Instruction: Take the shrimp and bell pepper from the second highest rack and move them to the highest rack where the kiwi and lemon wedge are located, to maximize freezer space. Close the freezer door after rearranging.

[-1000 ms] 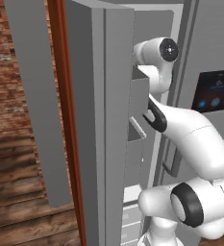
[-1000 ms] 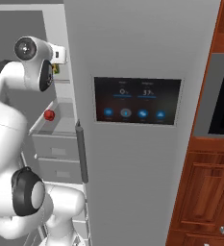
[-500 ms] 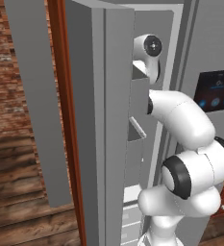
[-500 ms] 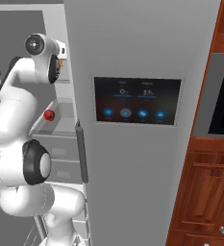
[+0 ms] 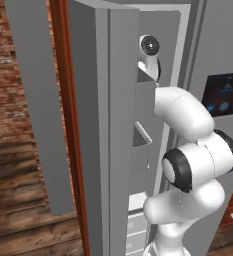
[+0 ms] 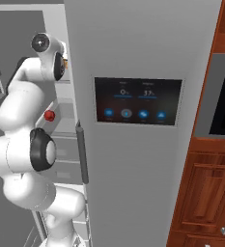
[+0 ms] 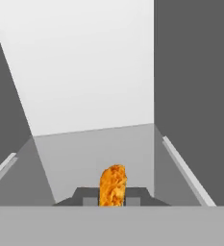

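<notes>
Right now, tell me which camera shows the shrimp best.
The hand view. The shrimp stands as an orange piece between the claw tips, low in the frame, against the freezer's grey and white interior. In both base views the arm reaches into the open freezer and I cannot make the shrimp out.

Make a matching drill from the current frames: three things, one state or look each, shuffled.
Things:
1. shrimp
2. freezer door
3. touch panel

States:
A. swung open
B. dark, with lit blue icons
C. orange, between the fingertips of the hand

Pairs: 1-C, 2-A, 3-B
</notes>
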Tool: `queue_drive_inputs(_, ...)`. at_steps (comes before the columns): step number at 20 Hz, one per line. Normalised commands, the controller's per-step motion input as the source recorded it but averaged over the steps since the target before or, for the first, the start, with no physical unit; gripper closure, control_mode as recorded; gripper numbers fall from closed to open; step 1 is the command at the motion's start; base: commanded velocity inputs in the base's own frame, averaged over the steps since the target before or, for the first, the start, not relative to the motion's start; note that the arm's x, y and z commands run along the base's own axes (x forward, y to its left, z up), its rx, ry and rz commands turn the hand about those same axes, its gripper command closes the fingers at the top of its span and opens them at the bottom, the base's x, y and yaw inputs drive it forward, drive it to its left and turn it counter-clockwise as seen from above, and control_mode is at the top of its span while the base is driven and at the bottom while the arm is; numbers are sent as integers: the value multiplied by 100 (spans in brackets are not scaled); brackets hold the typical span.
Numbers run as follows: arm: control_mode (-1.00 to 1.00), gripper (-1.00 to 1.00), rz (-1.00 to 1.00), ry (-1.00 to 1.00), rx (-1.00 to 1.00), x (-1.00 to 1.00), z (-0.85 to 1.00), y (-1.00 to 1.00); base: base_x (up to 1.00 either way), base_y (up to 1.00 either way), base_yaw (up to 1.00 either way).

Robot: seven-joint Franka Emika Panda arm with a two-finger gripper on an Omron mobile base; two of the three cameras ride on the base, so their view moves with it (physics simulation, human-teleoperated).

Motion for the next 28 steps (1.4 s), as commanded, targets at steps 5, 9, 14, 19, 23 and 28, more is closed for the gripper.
queue_drive_inputs(5,-100,-100,-2,1,0,30,-9,0,0,0,0)
queue_drive_inputs(9,-100,-100,0,0,0,25,0,0,0,0,0)
queue_drive_inputs(14,-100,-100,0,-1,0,2,6,0,0,0,0)
queue_drive_inputs(19,-100,-100,0,-16,0,-60,38,-1,0,0,0)
queue_drive_inputs(23,-100,-100,0,-14,0,-93,23,-11,0,0,0)
queue_drive_inputs(28,-100,-100,0,-6,1,-84,10,-12,0,0,0)
